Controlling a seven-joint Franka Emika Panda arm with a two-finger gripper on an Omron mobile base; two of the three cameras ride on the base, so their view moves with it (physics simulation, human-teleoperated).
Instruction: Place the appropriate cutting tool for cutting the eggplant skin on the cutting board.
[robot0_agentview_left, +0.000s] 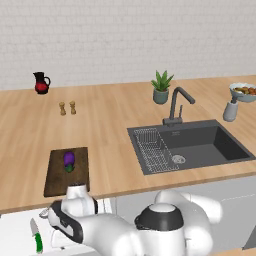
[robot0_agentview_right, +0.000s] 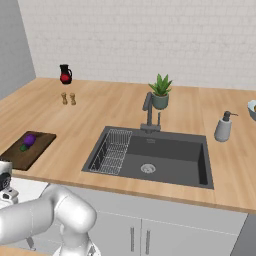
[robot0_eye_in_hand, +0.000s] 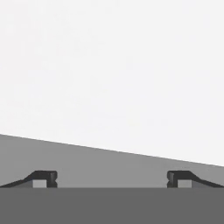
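The dark brown cutting board (robot0_agentview_left: 55, 182) lies at the counter's front left, with the small purple eggplant (robot0_agentview_left: 69, 160) on its far half. Both also show in the right base view, the board (robot0_agentview_right: 17, 154) with the eggplant (robot0_agentview_right: 29, 140) on it. Below the counter edge, my hand hangs over a white open drawer (robot0_agentview_left: 17, 227). A small grey loop that looks like the peeler's head (robot0_agentview_left: 44, 213) peeks out just left of the hand. The green-handled knife (robot0_agentview_left: 36, 238) lies in the drawer. My gripper (robot0_eye_in_hand: 112, 179) is open, its fingertips (robot0_eye_in_hand: 44, 178) wide apart with nothing between them.
A dark sink (robot0_agentview_left: 200, 145) with a dish rack (robot0_agentview_left: 152, 147) and faucet (robot0_agentview_left: 176, 105) sits to the right. A potted plant (robot0_agentview_left: 161, 87), soap dispenser (robot0_agentview_left: 230, 110), bowl (robot0_agentview_left: 244, 92), red jug (robot0_agentview_left: 41, 83) and two shakers (robot0_agentview_left: 67, 108) stand farther back.
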